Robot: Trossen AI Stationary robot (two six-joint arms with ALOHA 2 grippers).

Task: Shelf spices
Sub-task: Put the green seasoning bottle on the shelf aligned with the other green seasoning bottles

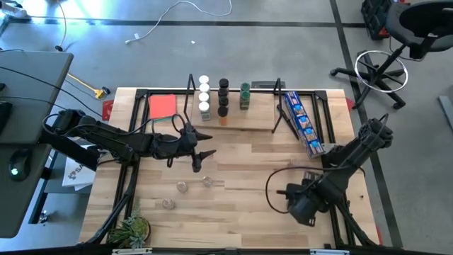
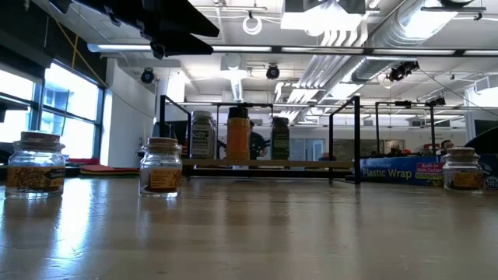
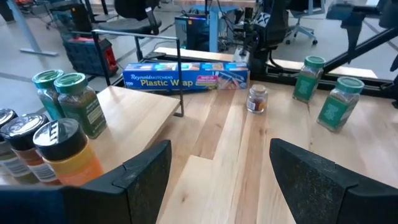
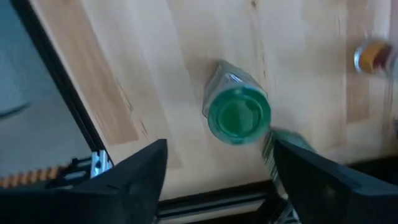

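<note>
The left arm's dark two-finger gripper (image 1: 205,154) hangs over the middle of the light wooden table (image 1: 241,212), just in front of the low shelf of pale board and thin black wire frame (image 1: 233,117); its fingers (image 3: 140,171) stand apart with nothing between them. On the shelf, small cylindrical spice jars stand in rows: white-lidded ones (image 1: 204,95), black-lidded ones (image 1: 224,95) and green-lidded ones (image 1: 245,95). Three small clear glass jars (image 1: 182,187) remain loose on the table near the front left. The right arm's dark gripper (image 1: 301,202) sits low at the table's front right; its fingers (image 4: 140,174) are spread, and a green-lidded jar (image 4: 238,115) stands upright on the wood beneath them. A long blue plastic-wrap box (image 1: 301,124) lies right of the shelf, and a flat red card (image 1: 162,106) left of it.
</note>
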